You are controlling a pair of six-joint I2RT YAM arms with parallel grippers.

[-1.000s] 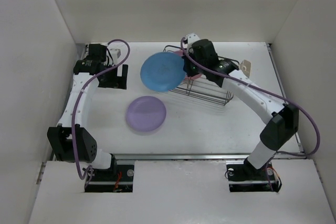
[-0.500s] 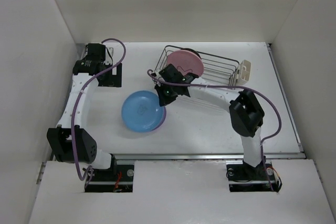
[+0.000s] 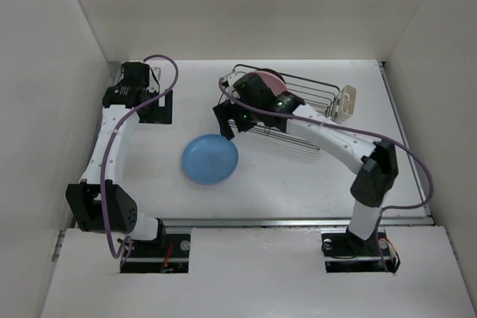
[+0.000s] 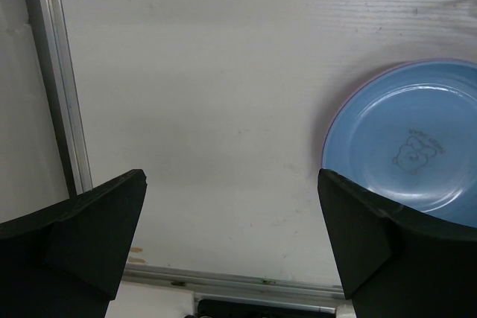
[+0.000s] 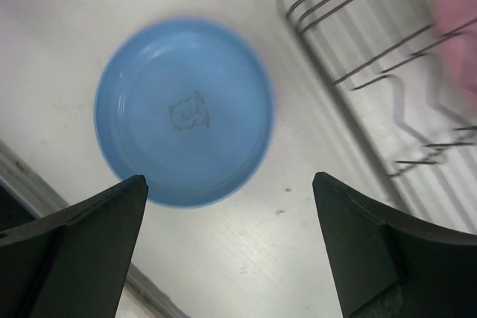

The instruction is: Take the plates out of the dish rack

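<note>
Right gripper (image 3: 223, 120) is spread wide and empty, held over the table just beside the rack (image 3: 313, 94) at its left end. Blue plate (image 3: 211, 159) lies flat and face up on the table, clear of both grippers. The rim of a lavender plate (image 4: 326, 126) shows under its edge. Pink plate (image 3: 268, 78) stands upright in the rack. Left gripper (image 4: 231, 176) is spread wide and empty, at the table's far left.
</note>
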